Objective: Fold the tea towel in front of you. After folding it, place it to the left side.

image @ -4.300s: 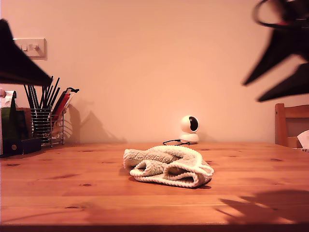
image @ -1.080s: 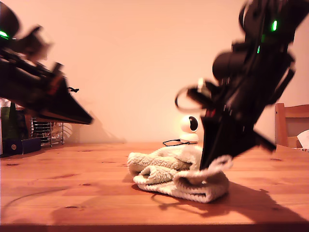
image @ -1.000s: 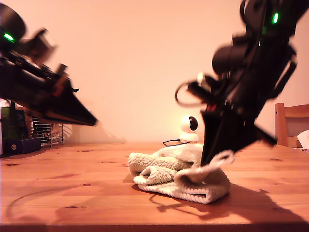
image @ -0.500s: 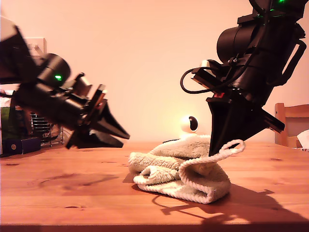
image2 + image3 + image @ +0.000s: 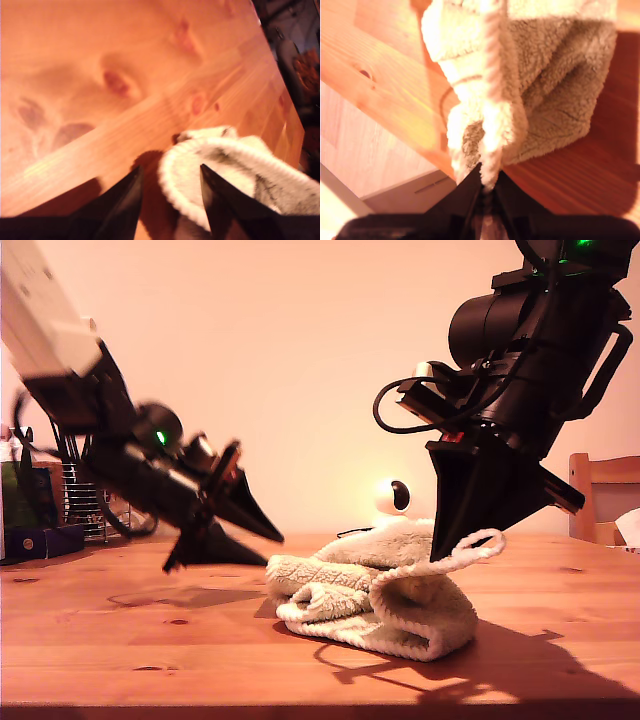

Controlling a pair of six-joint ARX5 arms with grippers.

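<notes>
Two grippers: my second gripper (image 5: 487, 187) fingers pinching the tea towel (image 5: 375, 590) hem, my first gripper (image 5: 170, 200) fingers spread

Plain wall (image 5: 300, 360), pine table (image 5: 100, 640), wooden chair (image 5: 600, 495) exterior view's right.

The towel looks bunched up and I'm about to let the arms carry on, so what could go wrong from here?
My second gripper pinches only the rope-like hem of the towel, so the thin hold could slip out. My first gripper is open at the other end, beside the hem; it may close on a bunched fold, not a corner. Lifting then could drag the crumpled heap across the table.
</notes>
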